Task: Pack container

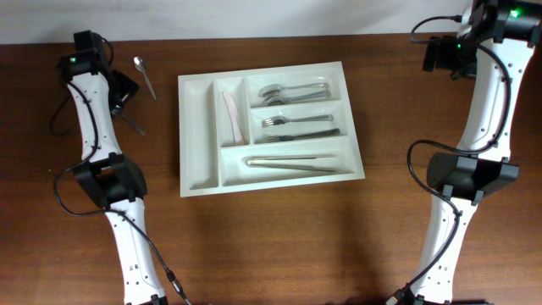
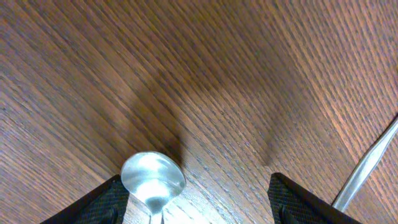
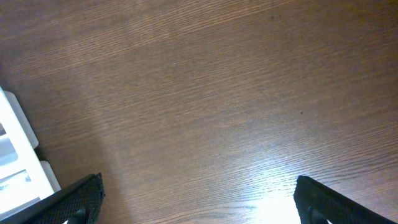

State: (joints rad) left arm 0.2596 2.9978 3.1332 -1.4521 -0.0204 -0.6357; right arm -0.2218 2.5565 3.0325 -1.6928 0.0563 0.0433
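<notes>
My left gripper (image 2: 205,202) hangs low over the table (image 2: 217,74), fingers apart. A spoon (image 2: 153,177) lies just beside one finger, with a metal handle (image 2: 367,165) beyond the other. My right gripper (image 3: 208,202) is spread wide above open wood. The tray (image 1: 196,135) sits mid-table between my arms, its edge near my right.

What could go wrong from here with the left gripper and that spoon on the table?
The spoon lies flat and off-centre in the open left gripper, close to one finger. Closing may shove it aside instead of pinching it. A second utensil handle lies just beyond the other finger and could get knocked.
</notes>
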